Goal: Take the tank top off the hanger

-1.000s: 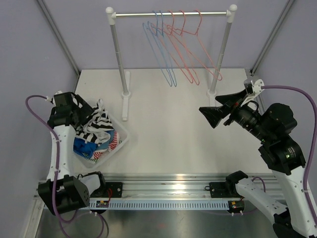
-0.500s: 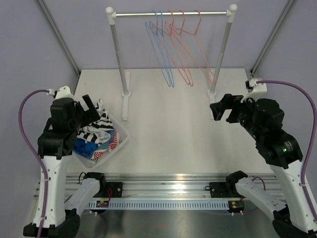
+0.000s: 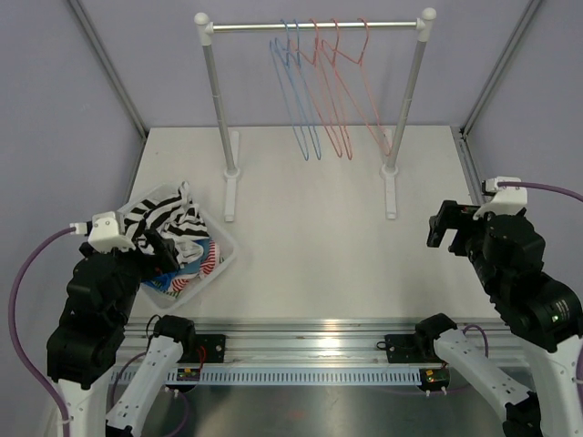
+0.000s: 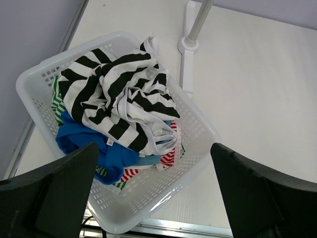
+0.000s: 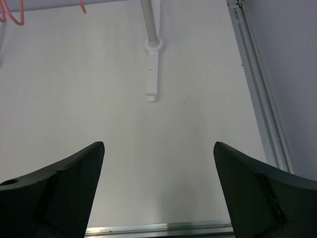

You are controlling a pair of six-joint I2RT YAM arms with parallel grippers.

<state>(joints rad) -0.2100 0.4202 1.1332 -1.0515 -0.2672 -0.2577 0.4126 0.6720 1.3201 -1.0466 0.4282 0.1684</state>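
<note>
Black-striped top (image 4: 124,99) below left end effector (image 4: 153,151).

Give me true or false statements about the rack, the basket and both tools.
1. Every hanger on the rack is bare. True.
2. A black-and-white striped garment lies on top in the basket. True.
3. The left tool is open and empty. True.
4. The right tool grips a red hanger. False: the right tool is open and empty.
5. The basket stands under the rack. False: it stands apart from it, beside the left arm.
</note>
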